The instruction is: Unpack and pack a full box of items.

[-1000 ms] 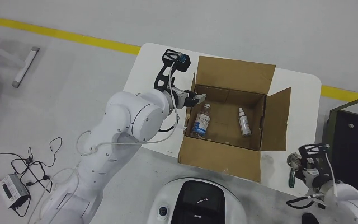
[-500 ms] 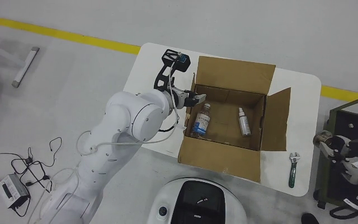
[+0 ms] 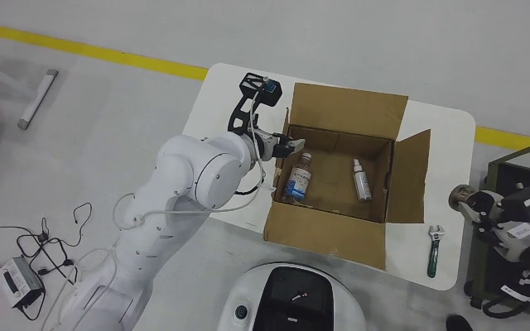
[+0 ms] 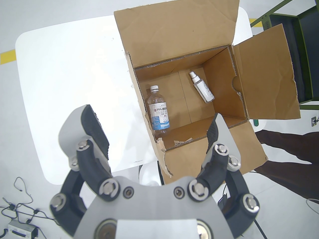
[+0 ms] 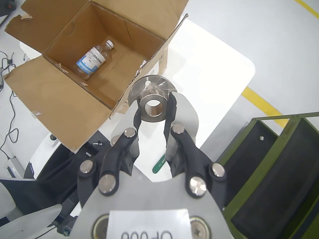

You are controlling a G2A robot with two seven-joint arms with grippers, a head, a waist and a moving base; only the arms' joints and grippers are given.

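The flange (image 5: 149, 87) in my right end effector (image 5: 154, 108) is shiny silver; my pads (image 5: 171, 110) are black. The box (image 3: 348, 107) is plain brown, the table (image 3: 224, 107) white. The bottle (image 3: 298, 180) is clear with a blue-and-white label. The wrench (image 3: 432, 252) has a green handle.

Beyond the white table (image 3: 219, 103), a yellow line (image 3: 99, 52) across the grey floor (image 3: 373, 41); tangled cables (image 3: 45, 242) down there by a small grey box (image 3: 18, 281); off right, a green rack (image 3: 507, 174).
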